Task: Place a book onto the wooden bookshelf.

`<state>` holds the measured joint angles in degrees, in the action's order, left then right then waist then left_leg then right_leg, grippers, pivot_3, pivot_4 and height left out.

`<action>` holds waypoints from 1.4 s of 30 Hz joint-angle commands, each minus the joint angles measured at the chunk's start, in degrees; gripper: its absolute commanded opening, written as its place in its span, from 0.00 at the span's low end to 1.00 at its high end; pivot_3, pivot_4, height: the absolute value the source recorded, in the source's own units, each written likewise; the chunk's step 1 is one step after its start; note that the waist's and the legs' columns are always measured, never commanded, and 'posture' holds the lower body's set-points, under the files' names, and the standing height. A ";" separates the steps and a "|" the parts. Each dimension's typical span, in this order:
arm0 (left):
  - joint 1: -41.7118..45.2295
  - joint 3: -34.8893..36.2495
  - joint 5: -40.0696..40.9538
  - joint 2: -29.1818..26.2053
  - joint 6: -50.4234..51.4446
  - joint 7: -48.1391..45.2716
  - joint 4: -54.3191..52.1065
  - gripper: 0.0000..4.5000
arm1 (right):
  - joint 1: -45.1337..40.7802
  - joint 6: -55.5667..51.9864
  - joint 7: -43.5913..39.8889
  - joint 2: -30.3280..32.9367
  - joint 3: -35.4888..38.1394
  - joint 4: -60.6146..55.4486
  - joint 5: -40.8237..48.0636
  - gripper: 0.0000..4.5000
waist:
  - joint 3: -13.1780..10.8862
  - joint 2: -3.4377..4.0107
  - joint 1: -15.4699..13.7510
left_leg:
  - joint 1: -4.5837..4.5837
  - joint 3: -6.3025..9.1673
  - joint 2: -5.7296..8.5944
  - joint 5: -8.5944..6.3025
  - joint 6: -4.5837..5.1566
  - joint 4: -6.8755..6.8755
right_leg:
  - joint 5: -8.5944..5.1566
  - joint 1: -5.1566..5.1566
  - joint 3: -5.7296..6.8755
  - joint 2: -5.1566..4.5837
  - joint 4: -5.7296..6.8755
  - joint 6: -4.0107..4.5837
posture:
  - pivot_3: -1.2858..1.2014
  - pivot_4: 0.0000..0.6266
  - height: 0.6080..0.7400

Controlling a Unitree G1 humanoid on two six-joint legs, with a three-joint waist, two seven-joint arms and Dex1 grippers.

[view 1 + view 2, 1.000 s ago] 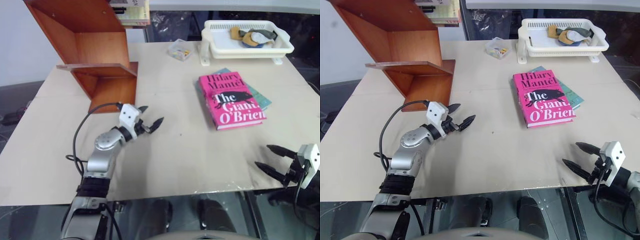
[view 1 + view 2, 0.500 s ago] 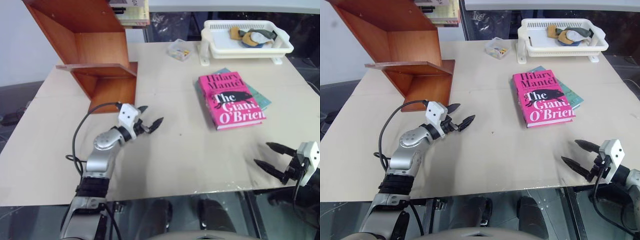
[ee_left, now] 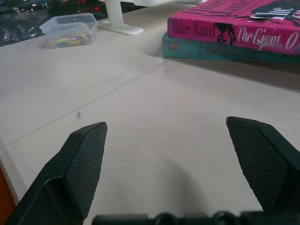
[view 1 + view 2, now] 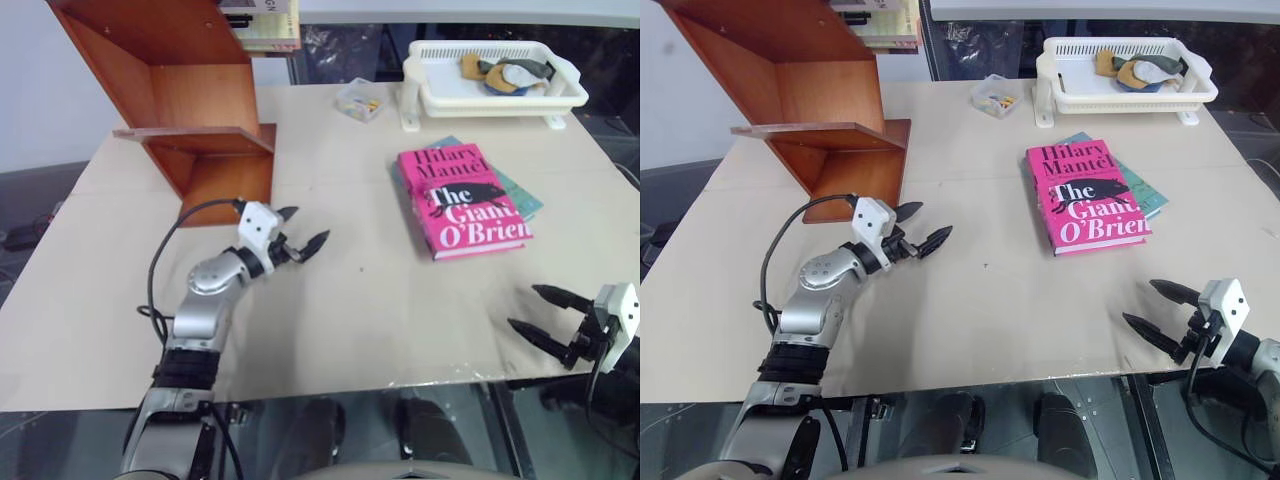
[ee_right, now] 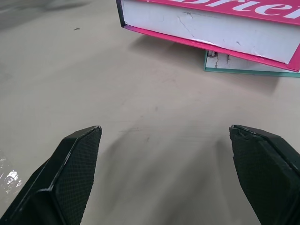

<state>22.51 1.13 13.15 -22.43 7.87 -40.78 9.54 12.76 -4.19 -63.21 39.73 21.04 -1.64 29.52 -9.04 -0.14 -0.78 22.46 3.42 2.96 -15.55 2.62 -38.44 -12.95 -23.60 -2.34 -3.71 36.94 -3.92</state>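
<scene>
Pink hardback book (image 4: 463,201) lying flat, cover up, on the right half of the beige table (image 4: 350,300), stacked on a thinner teal book (image 4: 522,196) whose edge and corner stick out on the far and right sides. Lettered "Hilary Mantel The Giant, O'Brien" with a small black animal figure. Untouched by either gripper.

Wooden bookshelf (image 4: 190,110) standing at the far left of the table, well apart from the pink book, its reddish-brown panels angled, with some books at its top edge.

Left gripper (image 4: 301,231) hovering low over the table just beside the shelf's near corner, fingers spread wide and empty, pointing toward the right and the stacked books. Right gripper (image 4: 541,315) at the near right edge of the table, short of the pink book, fingers likewise spread wide, nothing between them.

Beyond the books, white plastic basket tray (image 4: 495,92) at the far right, holding a few small items. Small clear plastic box (image 4: 358,99) with coloured contents just left of the tray.
</scene>
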 commanded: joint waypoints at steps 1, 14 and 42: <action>2.10 -0.47 0.69 -0.01 0.45 -0.66 -2.82 1.00 | 0.07 0.32 0.63 0.07 1.91 -3.01 1.41 0.99 | 0.00 0.00 0.00 | 0.00 0.00 0.00 0.00 0.00 0.00 | 0.00 0.00 0.00 0.01 0.00 0.00 | 0.52 0.24 1.00; 9.14 -5.34 3.29 5.94 7.93 -3.71 1.06 1.00 | -2.51 -1.04 6.45 0.57 2.49 -3.11 -0.08 0.99 | 0.00 -0.01 -0.02 | 0.02 0.00 0.02 0.11 -0.18 -0.05 | 0.00 0.01 0.01 0.07 0.02 -0.01 | 0.52 0.24 1.00; 15.04 -8.62 1.83 14.22 5.79 -4.60 7.94 1.00 | -47.79 -19.79 21.05 4.18 -11.10 15.44 -7.79 0.99 | -0.04 -0.05 0.09 | 0.30 -0.03 0.08 0.14 -0.19 -0.18 | 0.00 -0.14 0.01 0.09 -0.04 -0.01 | 0.52 0.24 1.00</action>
<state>36.43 -6.92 15.12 -8.84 14.21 -45.28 17.86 -32.11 -24.77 -42.40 43.86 10.29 11.89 23.02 -9.08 -0.19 -0.69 22.75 3.39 3.03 -15.41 2.42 -38.62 -12.95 -23.74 -2.33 -3.61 36.89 -3.92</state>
